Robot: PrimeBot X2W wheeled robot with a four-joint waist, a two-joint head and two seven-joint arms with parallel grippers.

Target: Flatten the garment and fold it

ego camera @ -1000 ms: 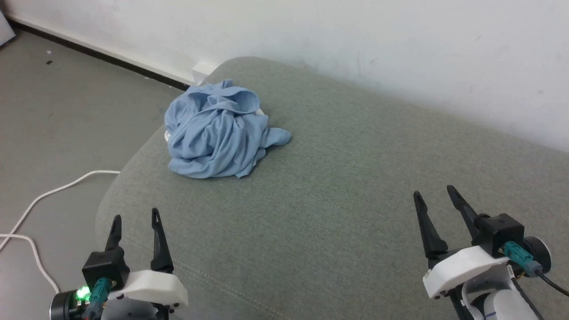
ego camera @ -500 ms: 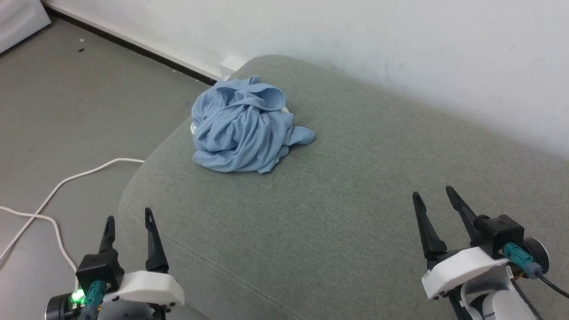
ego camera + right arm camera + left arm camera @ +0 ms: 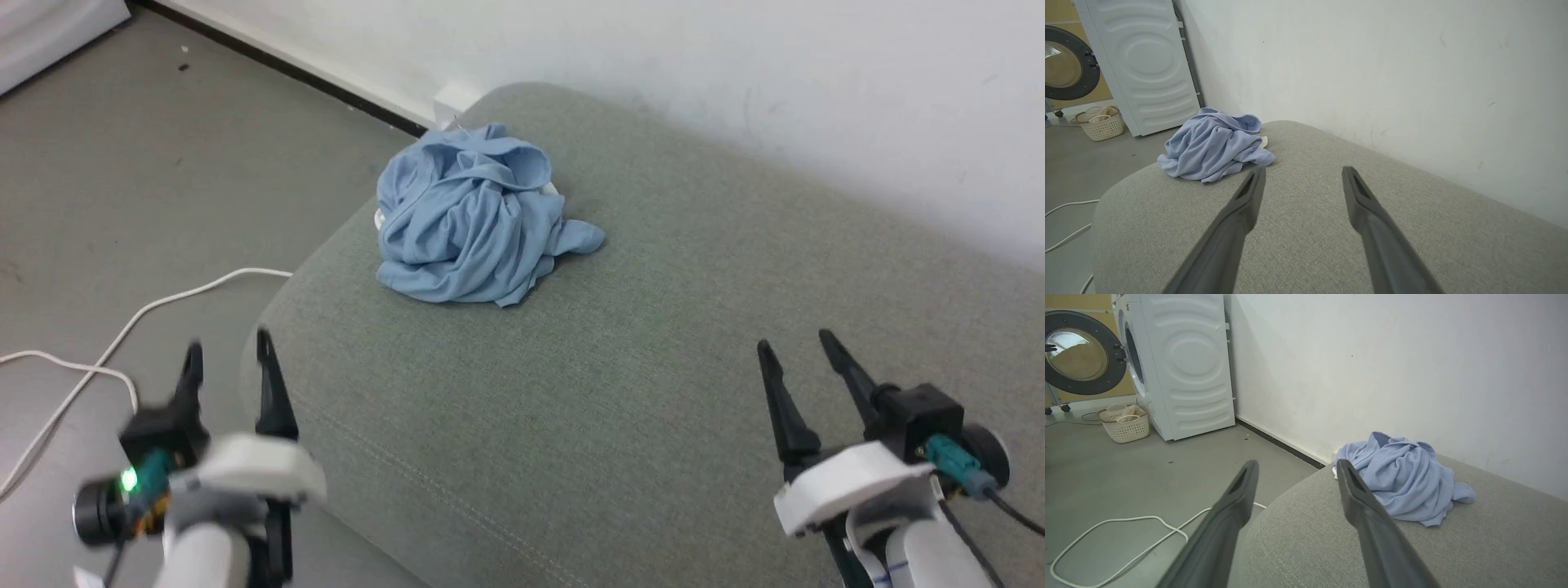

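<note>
Closest in, the left end effector (image 3: 229, 343) hangs at the near left corner of the grey-green upholstered seat (image 3: 637, 392), fingers spread and empty, a bit blurry. The right end effector (image 3: 794, 343) is over the seat's near right side, also wide apart with nothing in it. A white cable (image 3: 163, 302) lies on the floor at left. Further back, the garment (image 3: 473, 220) is a crumpled light blue heap at the seat's far left end, well apart from both.
</note>
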